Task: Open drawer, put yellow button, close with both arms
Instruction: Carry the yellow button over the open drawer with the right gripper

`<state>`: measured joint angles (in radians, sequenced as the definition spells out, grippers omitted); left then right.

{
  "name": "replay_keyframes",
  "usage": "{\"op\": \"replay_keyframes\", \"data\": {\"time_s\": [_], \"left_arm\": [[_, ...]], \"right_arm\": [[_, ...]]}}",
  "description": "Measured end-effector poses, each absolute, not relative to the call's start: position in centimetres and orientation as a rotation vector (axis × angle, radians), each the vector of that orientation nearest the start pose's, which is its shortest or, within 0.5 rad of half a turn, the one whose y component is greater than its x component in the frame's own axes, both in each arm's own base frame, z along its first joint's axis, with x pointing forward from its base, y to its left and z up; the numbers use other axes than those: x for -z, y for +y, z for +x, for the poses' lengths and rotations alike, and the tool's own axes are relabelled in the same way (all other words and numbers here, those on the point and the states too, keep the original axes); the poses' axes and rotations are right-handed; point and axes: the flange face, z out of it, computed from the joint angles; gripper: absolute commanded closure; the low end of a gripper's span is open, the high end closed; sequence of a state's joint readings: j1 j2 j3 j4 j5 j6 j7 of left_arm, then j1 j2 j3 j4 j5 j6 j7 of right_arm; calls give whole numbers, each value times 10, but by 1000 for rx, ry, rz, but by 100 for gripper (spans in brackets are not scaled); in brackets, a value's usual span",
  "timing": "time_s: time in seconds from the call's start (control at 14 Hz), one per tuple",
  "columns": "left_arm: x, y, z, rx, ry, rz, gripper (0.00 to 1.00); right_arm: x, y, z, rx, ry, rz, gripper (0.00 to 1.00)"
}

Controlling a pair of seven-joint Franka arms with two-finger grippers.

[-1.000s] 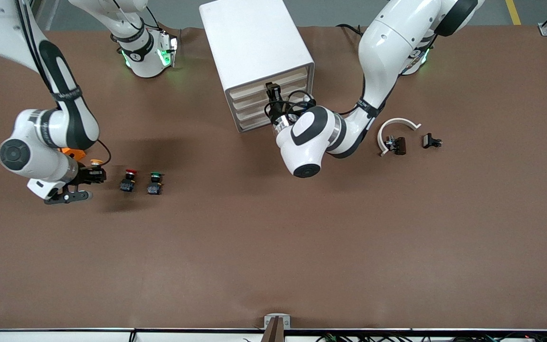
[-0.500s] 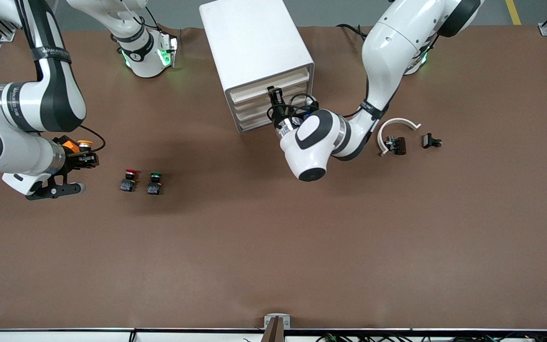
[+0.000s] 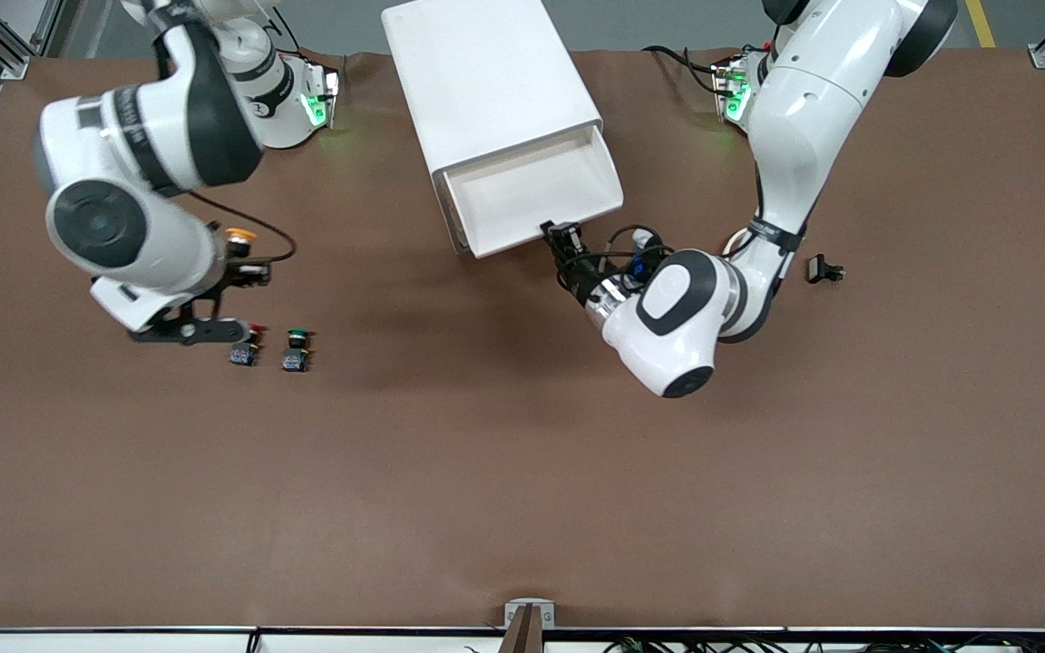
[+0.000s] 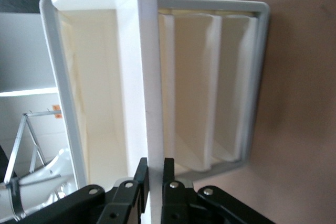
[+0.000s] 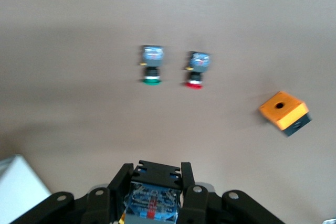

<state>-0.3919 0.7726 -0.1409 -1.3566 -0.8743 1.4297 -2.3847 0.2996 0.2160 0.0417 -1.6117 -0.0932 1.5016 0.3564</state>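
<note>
The left arm's black two-finger gripper (image 3: 562, 238) is clamped on the front edge of the drawer (image 3: 532, 195), the top white tray of the white box-shaped cabinet (image 3: 486, 82). In the left wrist view the two fingertips (image 4: 142, 174) pinch the thick white front wall of the drawer (image 4: 144, 77) from both sides. The drawer stands pulled well out of the cabinet, its bare white floor open to the front camera. In the left wrist view the lower beige drawer fronts (image 4: 199, 87) sit flush inside the cabinet frame.

The right arm's black two-finger gripper (image 3: 246, 263) is up in the air over the brown table (image 3: 522, 472), toward the right arm's end. It is closed on the small yellow button (image 3: 238, 236), whose round yellow-orange cap shows at the gripper in the front view. In the right wrist view the button's black and blue body (image 5: 153, 195) sits squeezed between the two fingers (image 5: 188, 182).

On the table below that gripper lie the red-capped push button (image 5: 197, 66) and the green-capped push button (image 5: 152, 64), side by side and apart from each other; in the front view the right arm's wrist partly covers the red one (image 3: 246, 349), and the green one (image 3: 296, 349) lies just beside it. A small orange cube with a hole in its top (image 5: 283, 111) lies near the red one.

Toward the left arm's end of the table, a small black clip-like part (image 3: 824, 269) lies on the brown surface.
</note>
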Motion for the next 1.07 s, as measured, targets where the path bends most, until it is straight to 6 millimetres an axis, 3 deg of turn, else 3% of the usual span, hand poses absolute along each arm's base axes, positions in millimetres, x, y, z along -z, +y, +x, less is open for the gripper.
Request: {"op": "replay_keyframes", "data": {"time_s": [0.21,0.29,0.36,0.43,0.5,0.71,0.93,1.07], "left_arm": [[-280,-395,558,-1340,-2013,-1164,97],[-280,-396,559,-1342,-2023,-1169,93],[-280,-396,560,-1345,-2030,-1174,80],[-280,-394,562,-1347,-2038,-1176,60],[-280,-392,565,-1352,-2048,-1180,3],[-279,-381,576,-1365,-2089,-1186,0],[-284,-362,591,-1382,-2125,-1175,0],[-298,-344,610,-1401,-2169,-1178,0]], "right_arm": [[-496,256,530,-447,272,-3243,78],[-500,280,519,-437,368,-3229,78],[-505,305,507,-419,464,-3219,78],[-511,330,493,-394,551,-3210,78],[-517,355,478,-364,620,-3205,78],[-515,420,446,-256,847,-3144,78],[-499,455,444,-228,1117,-2974,78],[-485,469,446,-227,1230,-2907,78]]}}
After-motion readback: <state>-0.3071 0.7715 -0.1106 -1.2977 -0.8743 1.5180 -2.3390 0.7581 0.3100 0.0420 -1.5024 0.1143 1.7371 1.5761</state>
